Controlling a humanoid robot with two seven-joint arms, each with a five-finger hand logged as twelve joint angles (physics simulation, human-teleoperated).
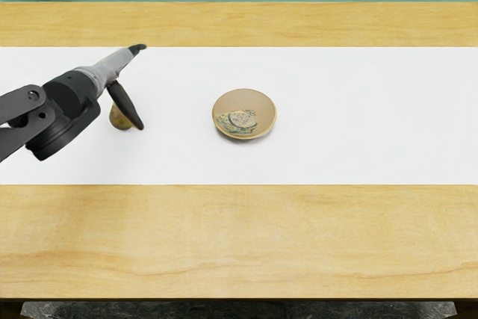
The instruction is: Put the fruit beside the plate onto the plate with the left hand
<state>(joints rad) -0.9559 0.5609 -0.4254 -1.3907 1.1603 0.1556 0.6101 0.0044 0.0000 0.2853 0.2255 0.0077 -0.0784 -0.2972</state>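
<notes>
One left hand (103, 82), fingers spread wide, one finger crossing a yellowish fruit (116, 118), plate (240, 99) well apart, table (239, 237)

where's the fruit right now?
Head view, left side: the fruit lies on the white strip, partly hidden by the left hand, well left of the plate.

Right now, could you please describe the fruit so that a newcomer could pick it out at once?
A white strip crosses the wooden table, with a round patterned plate near its middle. Left of the plate sits a small yellowish-brown fruit beside the left hand. Unlike the flat plate, it is a rounded lump, partly hidden behind a dark finger.
</notes>
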